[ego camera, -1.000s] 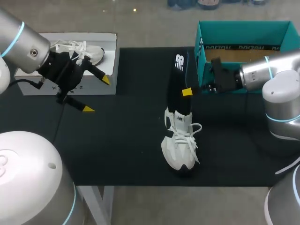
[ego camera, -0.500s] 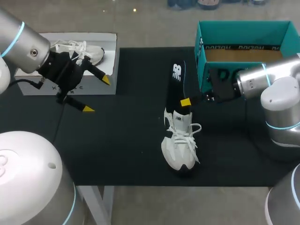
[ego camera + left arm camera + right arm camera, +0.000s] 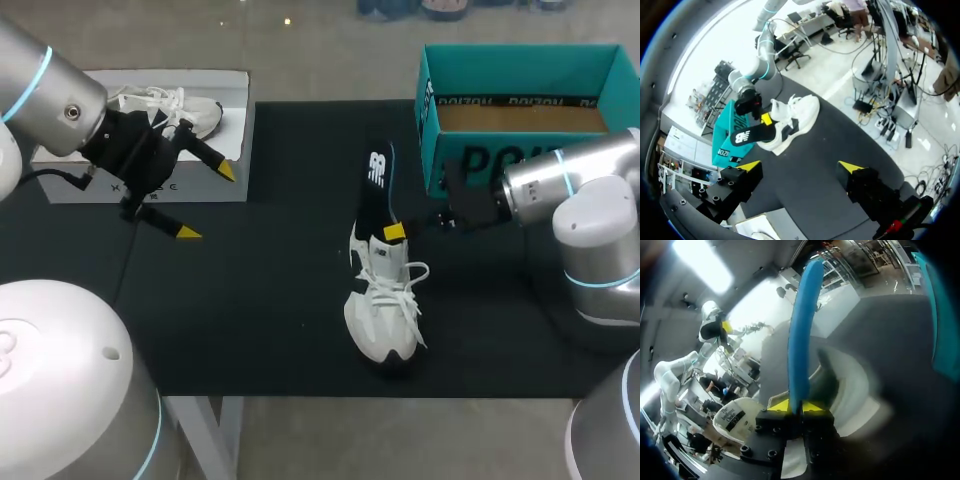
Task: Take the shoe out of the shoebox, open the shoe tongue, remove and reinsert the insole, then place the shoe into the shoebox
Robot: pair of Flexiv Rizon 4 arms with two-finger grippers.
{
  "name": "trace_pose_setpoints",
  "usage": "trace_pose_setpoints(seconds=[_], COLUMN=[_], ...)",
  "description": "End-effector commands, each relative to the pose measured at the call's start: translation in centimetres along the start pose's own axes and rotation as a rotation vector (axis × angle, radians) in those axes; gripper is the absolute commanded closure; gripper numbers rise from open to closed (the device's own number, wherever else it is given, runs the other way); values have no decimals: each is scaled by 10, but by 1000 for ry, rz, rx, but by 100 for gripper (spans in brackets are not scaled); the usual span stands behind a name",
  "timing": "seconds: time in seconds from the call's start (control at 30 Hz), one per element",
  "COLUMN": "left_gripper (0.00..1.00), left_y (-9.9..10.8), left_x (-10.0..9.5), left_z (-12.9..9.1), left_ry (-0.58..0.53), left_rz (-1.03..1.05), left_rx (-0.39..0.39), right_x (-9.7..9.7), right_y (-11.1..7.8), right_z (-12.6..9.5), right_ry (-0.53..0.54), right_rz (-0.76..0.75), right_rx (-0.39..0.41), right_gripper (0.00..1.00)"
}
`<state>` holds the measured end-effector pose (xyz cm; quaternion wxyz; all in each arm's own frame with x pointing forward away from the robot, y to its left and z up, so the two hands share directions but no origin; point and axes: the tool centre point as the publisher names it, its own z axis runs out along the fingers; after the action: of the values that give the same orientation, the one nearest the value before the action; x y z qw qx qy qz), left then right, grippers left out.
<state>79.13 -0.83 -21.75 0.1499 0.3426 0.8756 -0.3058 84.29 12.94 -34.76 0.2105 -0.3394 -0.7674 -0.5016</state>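
A: What does the right tool [image 3: 394,232] have?
B: It is closed on the insole [image 3: 377,185]. Both yellow tips press its lower part from two sides. The insole rises from the tool, black with a white logo on one face and blue on the other.
A: And where is the shoe [image 3: 385,305]?
B: The white shoe stands upright on the dark worktop [image 3: 270,310], directly under the right tool, with its laces up. The lower end of the insole meets the shoe's opening just below the tips. How deep it goes inside, I cannot tell.
A: The shoebox [image 3: 520,57]?
B: The teal shoebox is open. It stands on the worktop just beside the right tool's arm, apart from the shoe.
A: And the left tool [image 3: 207,202]?
B: Its fingers are spread wide and it is empty. It hangs above the worktop, and the shoe lies far to the right of it. Close behind the left tool is a flat white box [image 3: 238,100] with a second shoe [image 3: 200,112] lying in it.
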Motion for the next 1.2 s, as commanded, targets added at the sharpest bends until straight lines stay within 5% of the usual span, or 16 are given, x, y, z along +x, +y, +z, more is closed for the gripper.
trace_pose_setpoints(seconds=[0.03, 0.07, 0.47, 0.53, 0.6, 0.87, 1.2], left_gripper=[0, 0, 0, 0, 0, 0, 0], left_y=[-1, -1, -1, -1, -1, -1, -1], left_x=[0, 0, 0, 0, 0, 0, 0], left_z=[-1, -1, -1, -1, -1, -1, -1], left_ry=[3, 3, 3, 3, 3, 3, 3], left_rz=[0, 0, 0, 0, 0, 0, 0], left_rx=[-4, -4, -4, -4, -4, -4, -4], right_x=[3, 3, -6, -10, -11, -8, -1], right_y=[8, 11, 33, 36, 39, 32, -11], right_z=[-1, -2, -4, -5, -7, -7, 9], right_ry=[-17, -20, -47, -62, -67, -62, -27], right_rz=[-7, -13, -43, -47, -49, -44, 29], right_rx=[-1, 0, -1, 5, -3, -4, 39], right_gripper=[50, 45, 60, 67, 100, 100, 100])
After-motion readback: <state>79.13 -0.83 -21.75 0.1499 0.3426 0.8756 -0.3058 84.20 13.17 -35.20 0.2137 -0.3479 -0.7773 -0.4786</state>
